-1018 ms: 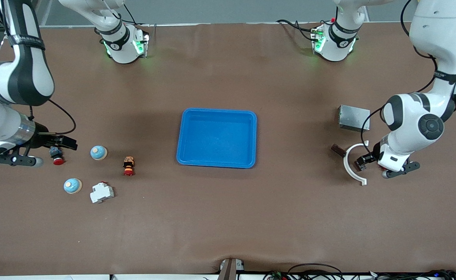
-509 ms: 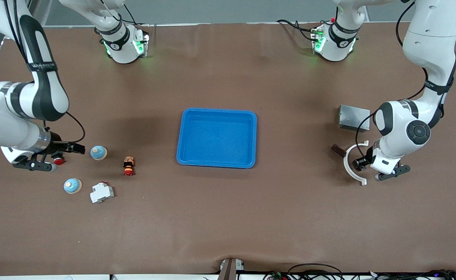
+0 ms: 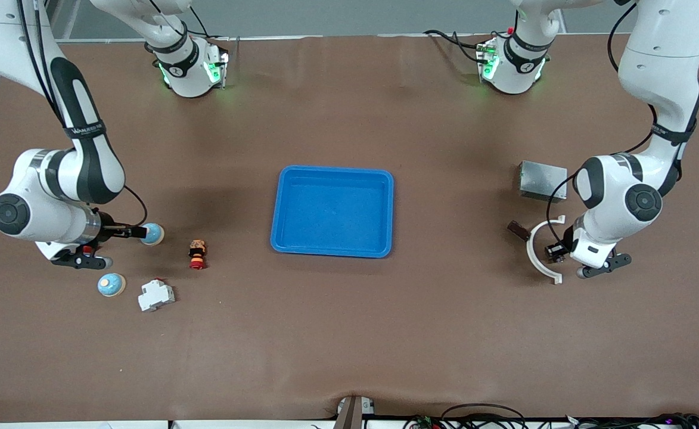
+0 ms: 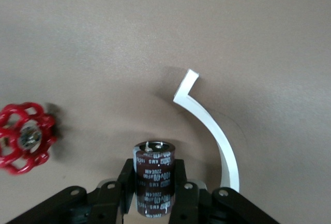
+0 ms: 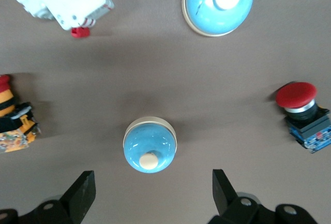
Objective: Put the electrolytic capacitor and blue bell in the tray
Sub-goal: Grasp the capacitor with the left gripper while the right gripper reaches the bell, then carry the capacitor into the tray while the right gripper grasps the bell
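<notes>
1. Gripping the capacitor (image 4: 153, 175) is your left gripper (image 4: 154, 195), down at the table at the left arm's end. Its fingers are clamped on either side of the dark can, which lies on its side on the brown table (image 3: 349, 333) with its top facing the wrist camera.
2. Just beside the capacitor you've got a white curved strip (image 4: 209, 125) arcing round it, not touching. A red handwheel (image 4: 23, 138) lies a bit apart on its other side.
3. In the front view, a grey box (image 3: 542, 180) sits farther from the camera than that strip, and a small dark brown piece (image 3: 517, 229) lies beside the strip, toward the tray.
4. Mid-table is the blue tray (image 3: 332, 249), nothing in it, well apart from both grippers.
5. Over at the right arm's end, your right gripper (image 5: 150, 193) hangs just over one blue bell (image 5: 150, 146), fingers spread wide, one on each side, not touching it.
6. A second bell (image 3: 111, 285) sits nearer the front camera than the first.
7. Around them: a red pushbutton (image 5: 304, 116) near the right gripper, a white breaker (image 3: 156, 295) just beside the second bell, and an orange-and-black striped part (image 3: 197, 253) between the bells and the tray.
</notes>
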{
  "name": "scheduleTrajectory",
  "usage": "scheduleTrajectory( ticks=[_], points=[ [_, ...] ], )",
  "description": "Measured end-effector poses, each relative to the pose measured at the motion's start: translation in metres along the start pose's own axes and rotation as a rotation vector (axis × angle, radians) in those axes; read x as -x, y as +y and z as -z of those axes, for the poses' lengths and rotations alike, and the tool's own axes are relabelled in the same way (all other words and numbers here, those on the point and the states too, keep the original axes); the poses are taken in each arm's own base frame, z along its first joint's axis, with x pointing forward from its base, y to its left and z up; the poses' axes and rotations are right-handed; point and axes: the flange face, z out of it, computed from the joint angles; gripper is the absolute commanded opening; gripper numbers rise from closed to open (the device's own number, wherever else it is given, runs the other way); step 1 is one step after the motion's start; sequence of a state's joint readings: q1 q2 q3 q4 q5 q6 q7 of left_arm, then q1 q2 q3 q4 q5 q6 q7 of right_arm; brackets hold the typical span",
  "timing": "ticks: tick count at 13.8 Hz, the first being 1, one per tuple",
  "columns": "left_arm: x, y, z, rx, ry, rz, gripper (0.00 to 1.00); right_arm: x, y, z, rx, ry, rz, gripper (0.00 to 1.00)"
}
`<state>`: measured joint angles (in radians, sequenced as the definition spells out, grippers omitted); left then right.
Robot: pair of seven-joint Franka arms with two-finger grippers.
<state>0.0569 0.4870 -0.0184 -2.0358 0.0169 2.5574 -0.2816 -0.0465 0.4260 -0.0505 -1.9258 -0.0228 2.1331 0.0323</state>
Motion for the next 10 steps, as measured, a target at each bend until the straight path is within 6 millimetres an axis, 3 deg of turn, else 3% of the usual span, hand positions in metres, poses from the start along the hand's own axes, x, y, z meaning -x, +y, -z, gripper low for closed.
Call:
scheduleTrajectory(
  ticks=[4,6,10],
  points=[
    [0.01,0.024,0.063,-0.005,-0.051,-0.019,0.0,-0.006,-0.006,-0.021,0.001,-0.001,0.009,1.0],
    [0.023,0.056,0.081,0.006,-0.064,0.006,0.0,-0.01,-0.007,-0.028,0.001,0.015,0.01,1.0],
    [0.063,0.141,0.094,0.037,-0.086,0.12,0.0,-0.015,-0.008,-0.052,0.003,0.01,0.012,1.0]
  ],
)
